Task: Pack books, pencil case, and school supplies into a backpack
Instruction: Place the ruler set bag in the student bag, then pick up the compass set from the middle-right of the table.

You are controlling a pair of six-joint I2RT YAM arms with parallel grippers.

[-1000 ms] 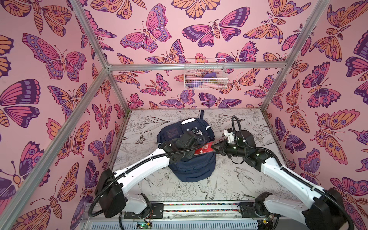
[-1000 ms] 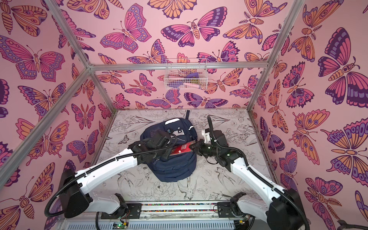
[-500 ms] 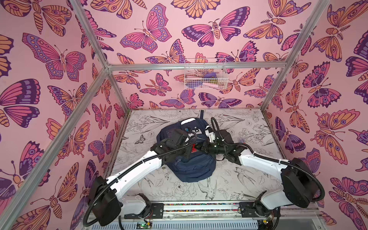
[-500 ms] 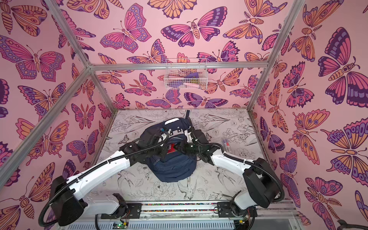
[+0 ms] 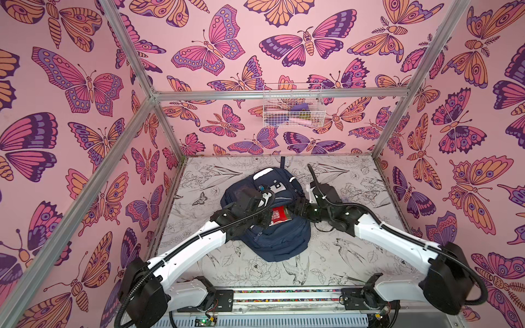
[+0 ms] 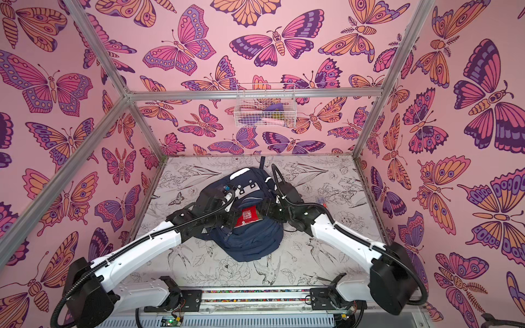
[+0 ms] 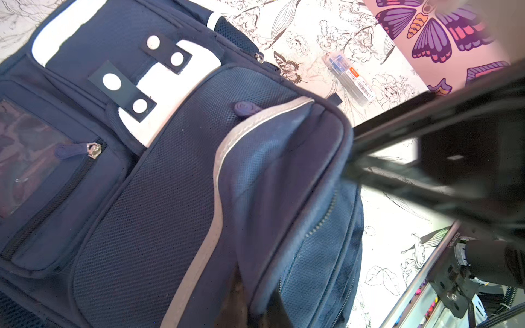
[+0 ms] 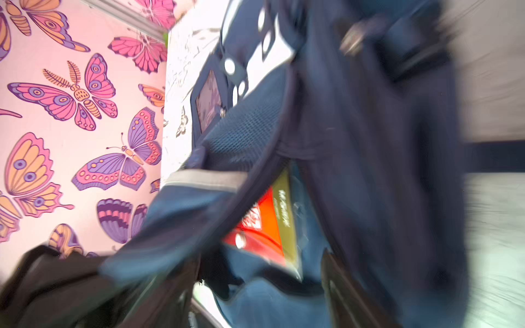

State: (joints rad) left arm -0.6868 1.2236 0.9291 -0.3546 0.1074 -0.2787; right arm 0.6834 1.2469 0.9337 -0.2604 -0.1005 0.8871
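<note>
**Backpack held open, book in its mouth**

Pink butterfly walls point(image 5: 255, 37) close in a pale surface point(image 5: 355, 255) printed with line-drawn flowers and birds. A wire basket point(image 5: 319, 113) hangs on the back wall with a few pink and purple things in it (too small to name). Near the middle of the surface lies the backpack point(image 5: 278, 241) point(image 6: 250, 244), navy, front side up, with its white patch toward the back wall.

The left arm point(image 5: 184, 255) reaches in from the near left corner and over the backpack. The left jaws are together, clamped on the backpack's flap point(image 7: 270, 170), the piece edged with a grey stripe. The left wrist view shows that fabric running down between the dark fingers point(image 7: 279, 311). The flap is raised off the body of the backpack, so a gap stands open along the zip.

In that gap sits a book point(image 5: 278, 214) point(image 6: 247, 216) point(image 8: 264, 224) with a red cover and a white pattern. The right wrist view (badly blurred) adds an olive strip with dark lettering along one edge. The book is partly inside, with the flap above it.

The right arm point(image 5: 397, 235) comes from the near right corner and ends just beside the book, at the backpack's right side. The right jaws stand apart and hold nothing. One dark finger point(image 8: 338, 286) shows close to the book's edge but clear of it.

Toward the right wall, apart from the backpack, a clear pack of pens point(image 7: 349, 79) lies on the surface, with an orange label and a barcode.
</note>
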